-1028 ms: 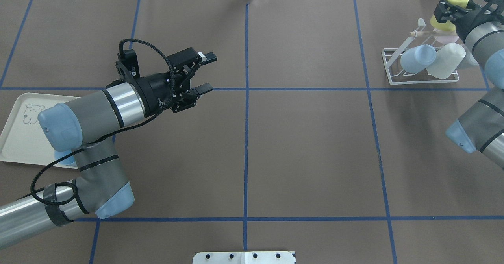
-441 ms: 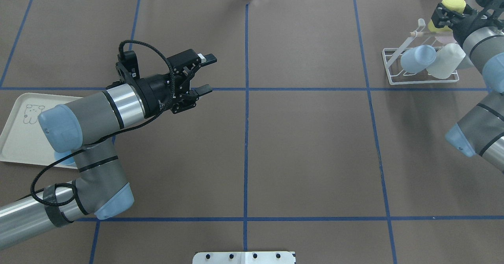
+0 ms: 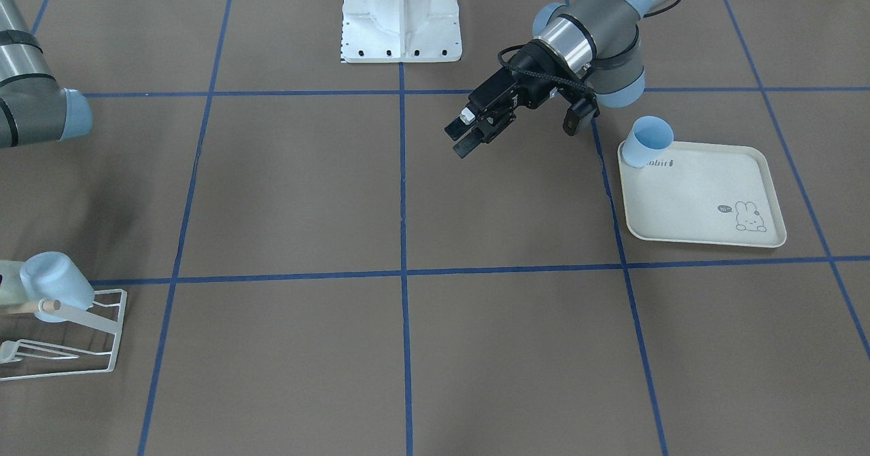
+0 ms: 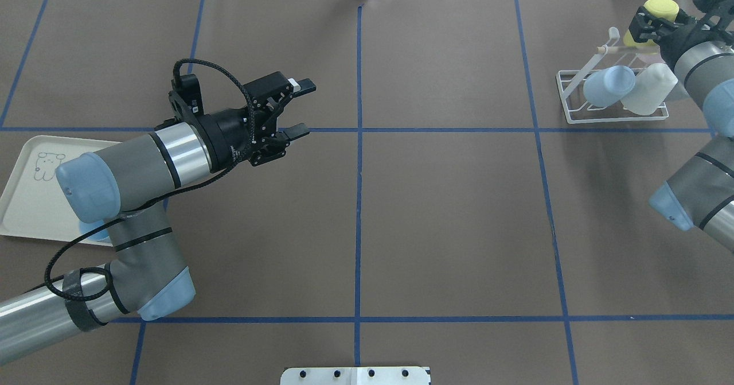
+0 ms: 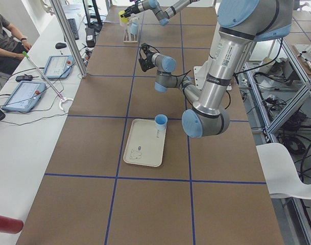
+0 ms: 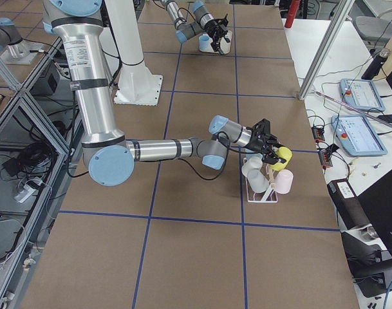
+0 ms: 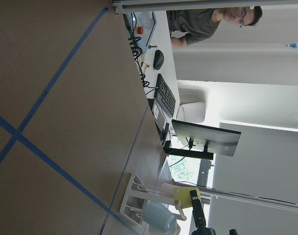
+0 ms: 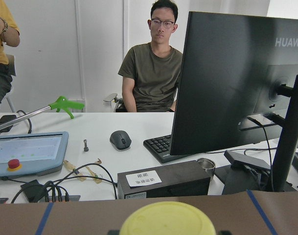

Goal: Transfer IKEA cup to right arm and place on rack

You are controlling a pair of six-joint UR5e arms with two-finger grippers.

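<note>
yellow cup [image 4: 662,7] clamped in right gripper [image 4: 668,22] at rack [image 4: 562,95]; left gripper [image 4: 307,108] jaws apart.

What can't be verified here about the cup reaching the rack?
Whether the yellow cup sits on a prong of the rack: overhead, the right tool covers it; exterior right, too small.
Part of the rack: front-facing view, cut off by the left edge.
The blue cup on the tray: overhead, mostly hidden by the left arm.

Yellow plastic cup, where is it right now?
Top right of the overhead view: the yellow plastic cup is gripped in the right hand, by the dowel end of the white wire rack.
</note>
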